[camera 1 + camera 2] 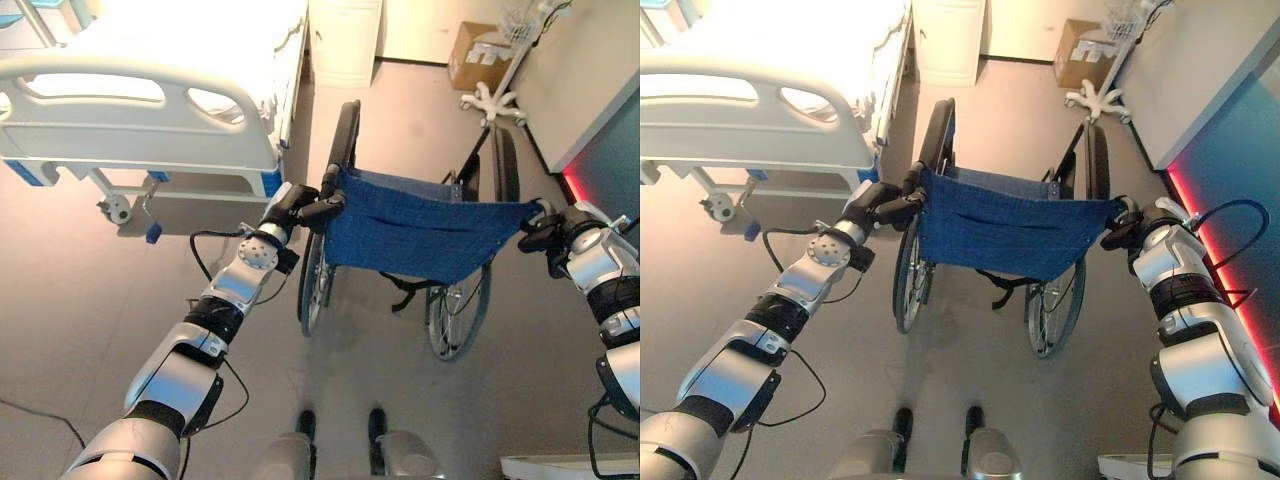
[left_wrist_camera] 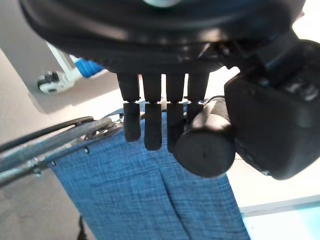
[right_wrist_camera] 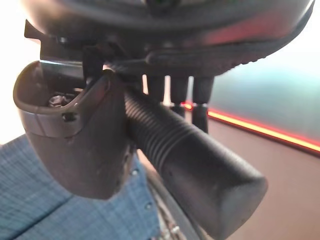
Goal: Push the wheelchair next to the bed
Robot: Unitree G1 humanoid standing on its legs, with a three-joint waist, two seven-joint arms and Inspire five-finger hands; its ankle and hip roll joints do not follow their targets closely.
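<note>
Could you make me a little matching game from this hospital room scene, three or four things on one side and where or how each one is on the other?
Things:
1. wheelchair backrest
2. bed
3. cardboard box
4. left hand

Descriptions:
A. on the floor by the far wall
B. blue cloth stretched between two push handles
C. curled round a black push handle
D. white, ahead of the robot on its left

Pairs: 1-B, 2-D, 3-A, 4-C
</note>
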